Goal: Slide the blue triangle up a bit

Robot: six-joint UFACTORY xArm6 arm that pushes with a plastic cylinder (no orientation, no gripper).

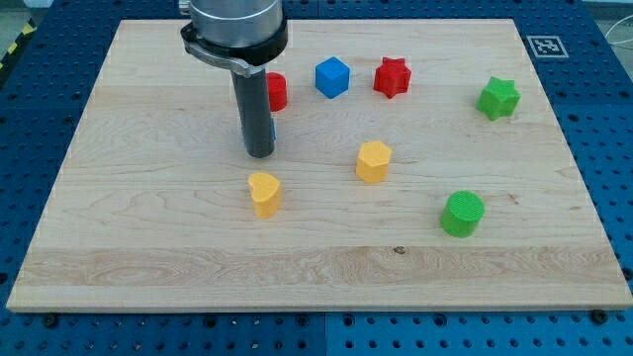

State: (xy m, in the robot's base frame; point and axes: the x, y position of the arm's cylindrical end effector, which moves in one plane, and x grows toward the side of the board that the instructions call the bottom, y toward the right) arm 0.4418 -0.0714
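My tip rests on the wooden board left of centre, below the wide grey arm end. The blue triangle is almost wholly hidden behind the rod; only a thin blue sliver shows at the rod's right edge, just above the tip. I cannot tell whether the tip touches it. A red block, partly hidden, sits just above that sliver.
A blue cube and a red star lie at the top centre, a green star at the top right. A yellow hexagon, a yellow heart and a green cylinder lie lower down.
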